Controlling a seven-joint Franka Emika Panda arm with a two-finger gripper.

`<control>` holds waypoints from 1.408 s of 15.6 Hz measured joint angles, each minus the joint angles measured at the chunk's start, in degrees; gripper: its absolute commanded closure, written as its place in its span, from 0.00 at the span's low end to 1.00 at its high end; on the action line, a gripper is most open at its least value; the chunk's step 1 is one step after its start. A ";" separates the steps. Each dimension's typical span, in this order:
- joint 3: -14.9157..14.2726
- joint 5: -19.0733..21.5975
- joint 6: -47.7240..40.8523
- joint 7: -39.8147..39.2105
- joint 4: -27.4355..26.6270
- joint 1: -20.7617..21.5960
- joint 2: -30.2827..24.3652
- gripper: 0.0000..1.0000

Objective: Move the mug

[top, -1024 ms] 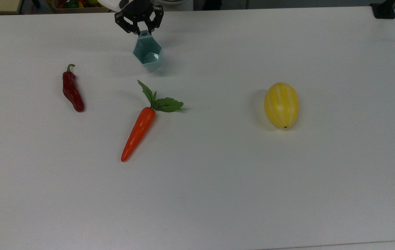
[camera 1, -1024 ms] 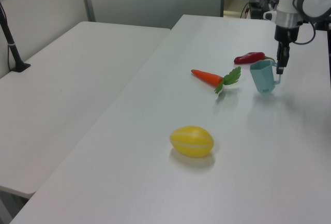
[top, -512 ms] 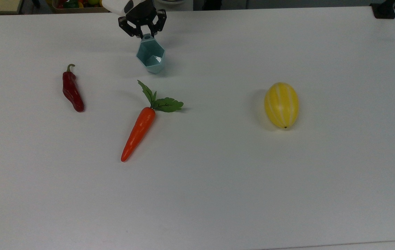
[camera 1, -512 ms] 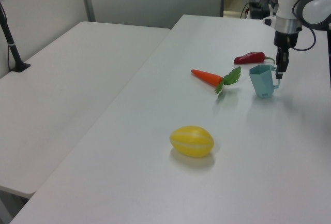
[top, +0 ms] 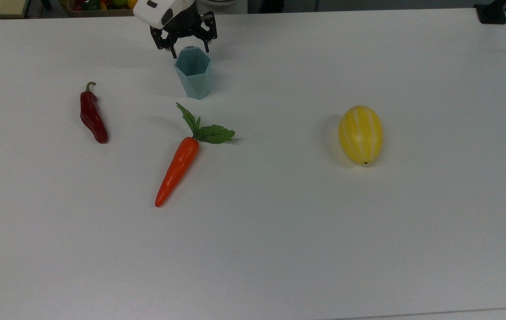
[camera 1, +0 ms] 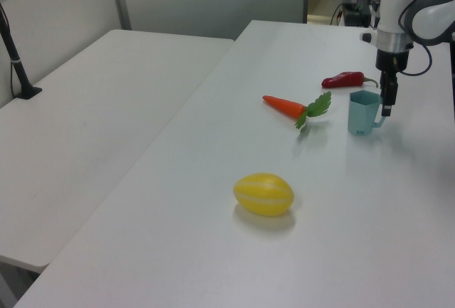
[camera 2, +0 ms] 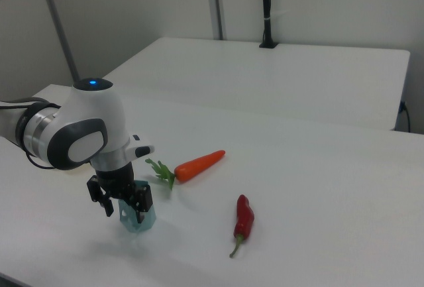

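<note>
The mug stands upright on the white surface near its far edge in the top view, left of centre. The claw sits at the mug's far rim, opening around the small tab, though the fingers are partly hidden. Nearer lie a carrot, a red chilli to the top view's left, and a yellow melon well apart to the right. Broad open surface stretches toward the near edge.

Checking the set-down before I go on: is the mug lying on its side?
No, in the left view the mug stands upright on the table, rim up, beside the carrot.
</note>
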 measured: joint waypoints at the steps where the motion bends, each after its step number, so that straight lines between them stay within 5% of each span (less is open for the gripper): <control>1: 0.00 0.00 -0.03 0.00 0.04 0.00 -0.01 0.00; 5: 0.05 0.01 -7.22 0.01 4.27 0.02 -0.73 0.00; 10: 0.11 0.65 -27.67 0.02 20.22 0.02 -2.10 0.00; 15: 0.82 5.41 -37.13 4.01 32.00 0.02 -2.35 0.00; 22: 9.76 5.92 -40.94 19.86 38.76 -3.98 -1.95 0.00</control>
